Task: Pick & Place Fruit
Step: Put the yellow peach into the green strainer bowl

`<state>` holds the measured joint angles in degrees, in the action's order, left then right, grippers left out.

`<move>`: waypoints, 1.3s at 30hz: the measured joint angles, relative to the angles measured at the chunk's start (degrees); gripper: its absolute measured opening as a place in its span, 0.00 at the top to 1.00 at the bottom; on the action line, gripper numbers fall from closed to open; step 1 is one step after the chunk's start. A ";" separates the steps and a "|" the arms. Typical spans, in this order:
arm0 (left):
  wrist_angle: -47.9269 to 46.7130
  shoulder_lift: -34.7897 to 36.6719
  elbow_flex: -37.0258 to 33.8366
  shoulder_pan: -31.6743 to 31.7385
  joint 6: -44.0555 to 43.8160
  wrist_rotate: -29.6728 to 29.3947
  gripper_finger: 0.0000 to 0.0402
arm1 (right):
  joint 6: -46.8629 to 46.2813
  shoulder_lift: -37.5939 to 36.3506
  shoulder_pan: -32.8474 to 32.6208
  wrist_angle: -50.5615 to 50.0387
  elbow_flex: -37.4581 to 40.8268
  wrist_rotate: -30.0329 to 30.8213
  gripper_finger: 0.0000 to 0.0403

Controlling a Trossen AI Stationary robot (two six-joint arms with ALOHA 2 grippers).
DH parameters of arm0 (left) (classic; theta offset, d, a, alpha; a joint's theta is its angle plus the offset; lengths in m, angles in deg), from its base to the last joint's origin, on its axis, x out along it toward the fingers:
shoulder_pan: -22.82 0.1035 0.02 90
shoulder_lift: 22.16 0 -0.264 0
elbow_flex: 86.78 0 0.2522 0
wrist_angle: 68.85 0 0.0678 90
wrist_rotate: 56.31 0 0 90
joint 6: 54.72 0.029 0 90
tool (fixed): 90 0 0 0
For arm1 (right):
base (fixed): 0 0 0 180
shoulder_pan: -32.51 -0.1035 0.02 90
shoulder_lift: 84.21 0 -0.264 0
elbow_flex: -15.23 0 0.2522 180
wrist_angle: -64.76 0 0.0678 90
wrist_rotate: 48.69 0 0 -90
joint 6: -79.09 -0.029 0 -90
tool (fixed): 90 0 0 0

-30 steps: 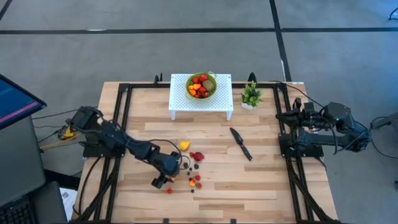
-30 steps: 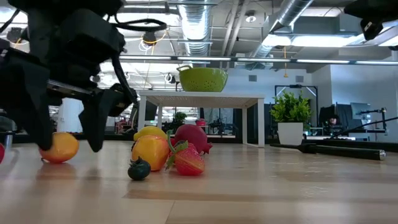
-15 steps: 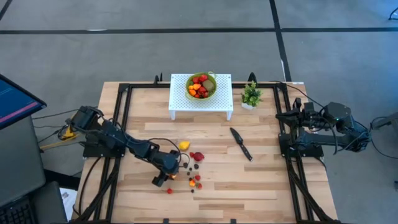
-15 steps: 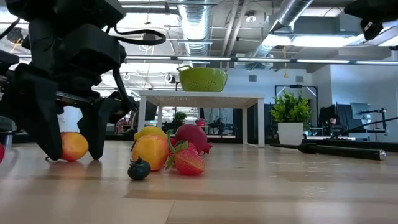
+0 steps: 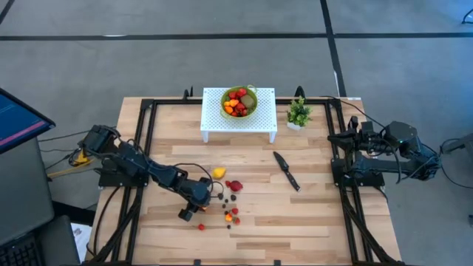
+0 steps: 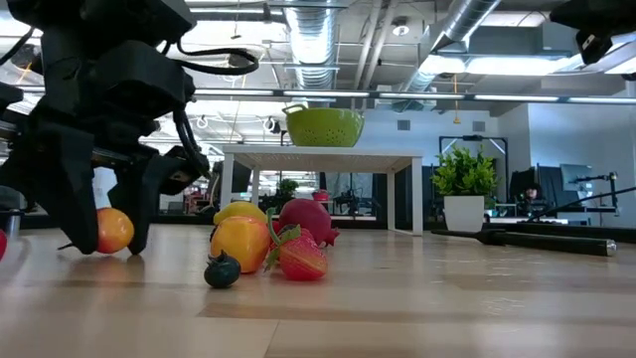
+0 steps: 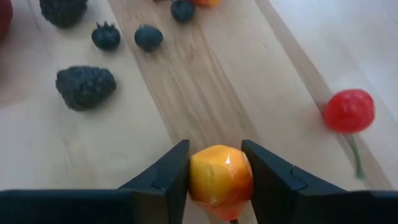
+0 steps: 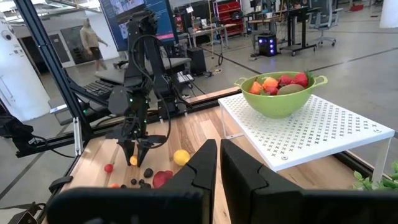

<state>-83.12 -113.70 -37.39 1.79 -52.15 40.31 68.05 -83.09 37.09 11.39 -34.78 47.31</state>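
One orange fruit (image 7: 220,179), left gripper (image 7: 214,174) now clamped

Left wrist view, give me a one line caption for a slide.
Left gripper fingers clamp an orange-yellow toy fruit on the wooden table, dark berries beyond.

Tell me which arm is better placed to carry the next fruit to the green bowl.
Left. The left gripper already has its fingers against both sides of an orange fruit on the table, among the loose fruit. The right gripper is shut and waits at the table's right edge, far from it. The bowl sits on the white stand.
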 joint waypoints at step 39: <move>32.49 15.35 12.35 38.02 2.73 -8.30 0.67 | 0.00 0.00 -0.02 0.00 0.00 0.00 0.96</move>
<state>-50.63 -98.34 -25.04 39.82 -49.42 32.01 68.05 -83.09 37.06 11.39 -34.78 47.31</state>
